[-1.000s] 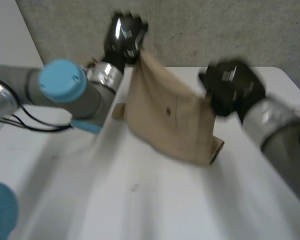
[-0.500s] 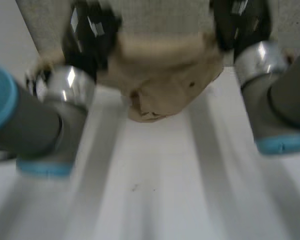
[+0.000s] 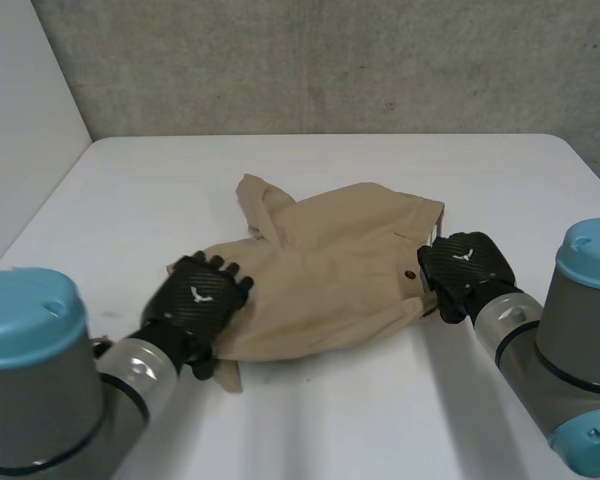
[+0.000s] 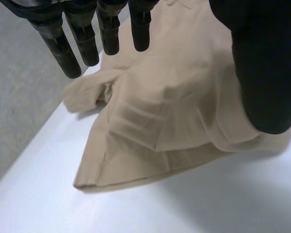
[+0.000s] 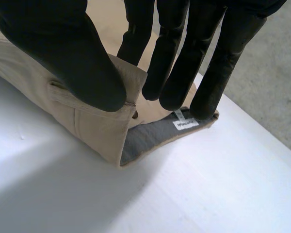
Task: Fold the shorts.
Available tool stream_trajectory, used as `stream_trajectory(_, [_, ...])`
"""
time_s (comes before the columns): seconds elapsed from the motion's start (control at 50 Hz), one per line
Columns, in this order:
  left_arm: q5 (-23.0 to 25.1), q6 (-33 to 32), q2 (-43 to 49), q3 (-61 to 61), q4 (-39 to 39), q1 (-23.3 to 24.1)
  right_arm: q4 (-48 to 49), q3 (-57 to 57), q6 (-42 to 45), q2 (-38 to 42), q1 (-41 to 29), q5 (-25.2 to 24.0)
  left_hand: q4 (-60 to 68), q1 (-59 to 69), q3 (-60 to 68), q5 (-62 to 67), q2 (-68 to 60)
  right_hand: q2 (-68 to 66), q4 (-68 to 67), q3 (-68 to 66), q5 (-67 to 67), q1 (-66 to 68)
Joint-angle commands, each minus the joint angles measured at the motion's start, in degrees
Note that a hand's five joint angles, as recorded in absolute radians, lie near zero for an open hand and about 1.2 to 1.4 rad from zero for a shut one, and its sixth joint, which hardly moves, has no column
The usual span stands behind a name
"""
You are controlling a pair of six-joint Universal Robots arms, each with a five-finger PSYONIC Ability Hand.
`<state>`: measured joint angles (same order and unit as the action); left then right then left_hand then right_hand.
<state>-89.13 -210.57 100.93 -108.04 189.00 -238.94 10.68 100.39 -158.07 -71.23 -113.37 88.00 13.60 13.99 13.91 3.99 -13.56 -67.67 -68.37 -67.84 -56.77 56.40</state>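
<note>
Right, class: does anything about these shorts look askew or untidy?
Yes. The shorts lie rumpled, not flat: one flap sticks out toward the far side, and the waistband at the right hand gapes, showing grey lining.

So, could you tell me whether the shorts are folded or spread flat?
Neither: the shorts lie rumpled on the table, layered edges showing.

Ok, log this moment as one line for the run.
shorts: lying rumpled on table | right robot hand: pinching waistband end | left robot hand: open, over opposite end
</note>
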Motion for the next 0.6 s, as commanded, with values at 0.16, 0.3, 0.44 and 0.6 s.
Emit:
stream_trajectory(0.16, [1.2,34.1,-3.6,-4.0,-2.2,-8.3,0.5,1.2,-5.4,0.2,2.7,-2.4,0.6,0.3,0.3,0.3,-0.7,-12.3,-11.6,-12.2,-13.2,23.6])
stream_trajectory(0.3, [1.2,46.0,-2.1,-3.8,-5.7,-10.1,0.5,1.5,-5.6,0.2,2.5,-2.4,11.1,10.7,10.8,10.7,-11.1,-12.3,-11.6,-12.2,-13.2,23.6])
stream_trajectory(0.44, [0.9,52.5,1.0,-2.4,-9.7,-10.1,0.6,1.8,-5.6,0.2,2.4,-2.3,13.8,13.4,13.5,13.4,-13.8,-12.3,-11.6,-12.2,-13.2,23.6])
stream_trajectory(0.6, [0.5,56.1,4.5,-2.2,-10.0,-9.5,0.6,1.9,-5.6,0.2,2.4,-2.4,18.1,17.8,17.8,17.8,-18.2,-12.3,-11.6,-12.2,-13.2,23.6])
